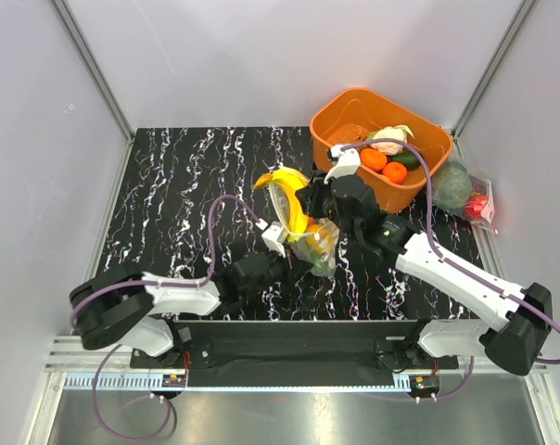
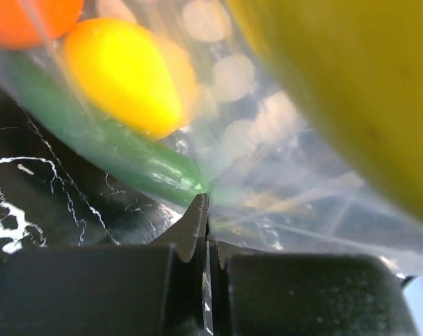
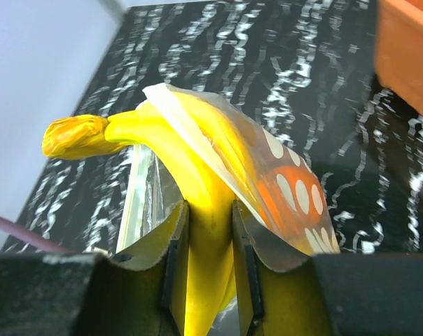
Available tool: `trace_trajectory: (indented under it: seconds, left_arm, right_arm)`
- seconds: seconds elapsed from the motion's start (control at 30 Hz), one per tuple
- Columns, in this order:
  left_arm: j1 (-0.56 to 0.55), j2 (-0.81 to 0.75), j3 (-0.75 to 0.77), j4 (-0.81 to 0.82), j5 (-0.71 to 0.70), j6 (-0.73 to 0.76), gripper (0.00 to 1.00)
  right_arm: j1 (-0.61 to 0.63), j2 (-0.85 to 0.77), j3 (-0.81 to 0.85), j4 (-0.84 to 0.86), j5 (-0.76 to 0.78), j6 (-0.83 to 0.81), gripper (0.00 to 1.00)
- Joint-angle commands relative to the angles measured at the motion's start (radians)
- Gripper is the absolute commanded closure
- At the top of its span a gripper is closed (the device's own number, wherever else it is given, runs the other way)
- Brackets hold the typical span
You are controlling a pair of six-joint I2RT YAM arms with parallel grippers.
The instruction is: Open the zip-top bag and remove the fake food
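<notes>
The long white right arm [image 1: 456, 278] is reaching across the black desk [image 1: 178, 185] toward the orange bin [image 1: 350, 125]. Its jaws are pinching a yellow banana [image 3: 204, 210] just to the near left of the bin. The left arm [image 1: 169, 297] is lying low and bent, farther from the bin. Its jaws are pressed together on the edge of the zip-top bag [image 2: 281, 182]. The bag is being held near the bin's near left corner, and the banana is sticking half out of it. An orange fruit [image 2: 29, 17], a yellow piece [image 2: 124, 73] and a green vegetable [image 2: 106, 143] are sitting inside. Pale gray walls [image 1: 215, 56] are standing around the desk, and the bin is sitting at its far right corner.
</notes>
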Motion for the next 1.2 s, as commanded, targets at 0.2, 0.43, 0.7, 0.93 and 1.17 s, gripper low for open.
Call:
trace_trajectory:
  seconds: [0.2,0.43,0.7,0.93,1.17]
  left_arm:
    - [0.019,-0.314,0.025,-0.427,-0.180,0.117,0.31]
    - [0.098,-0.633,-0.155,-0.410,-0.180,0.192,0.20]
    - [0.307,-0.881,-0.215,-0.333,0.049,0.111,0.16]
    - [0.326,-0.857,-0.189,-0.222,0.108,0.004,0.14]
    - [0.434,-0.833,-0.201,-0.131,0.367,0.085,0.14]
  right_arm:
    - [-0.016,-0.061,0.086,-0.103,-0.166,0.024,1.00]
    - [-0.025,-0.103,0.013,-0.073,-0.274,0.063,1.00]
    - [-0.031,-0.115,-0.010,-0.114,-0.334,0.056,1.00]
    - [-0.033,-0.134,-0.093,-0.031,-0.421,0.076,1.00]
    - [-0.037,-0.170,-0.096,-0.040,-0.497,0.074,1.00]
